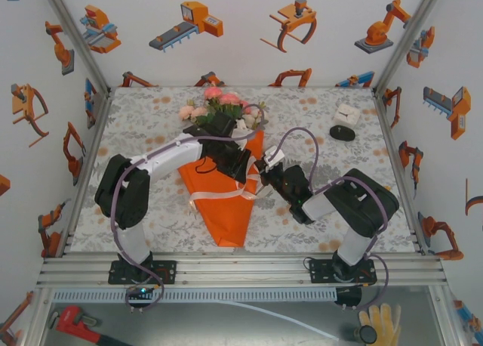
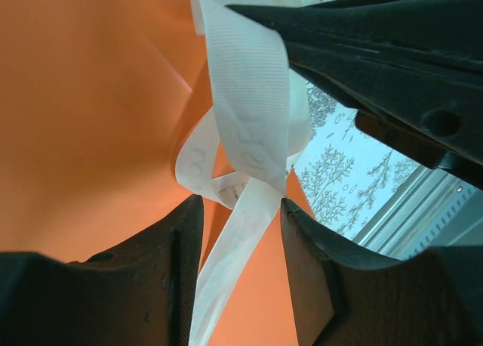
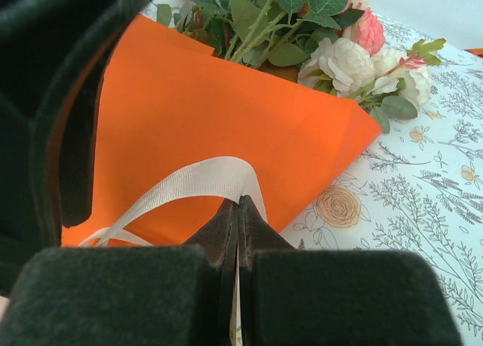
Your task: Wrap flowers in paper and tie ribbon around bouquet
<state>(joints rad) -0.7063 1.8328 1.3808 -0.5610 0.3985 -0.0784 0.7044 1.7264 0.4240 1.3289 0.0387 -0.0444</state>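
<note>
Hovering over the waist of the bouquet (image 1: 226,210), the left end effector (image 2: 241,210) has its fingers (image 2: 151,278) partly apart. A strand of the ribbon (image 2: 253,112) passes through the gap and is not clamped. The bouquet lies in the middle of the table (image 1: 339,217), with the tip of the paper (image 3: 226,112) cone pointing to 6 o'clock and the flowers (image 1: 223,103) at 12 o'clock. At 3 o'clock of the cone, the right end effector (image 3: 238,204) is pinched closed on a loop of the ribbon.
</note>
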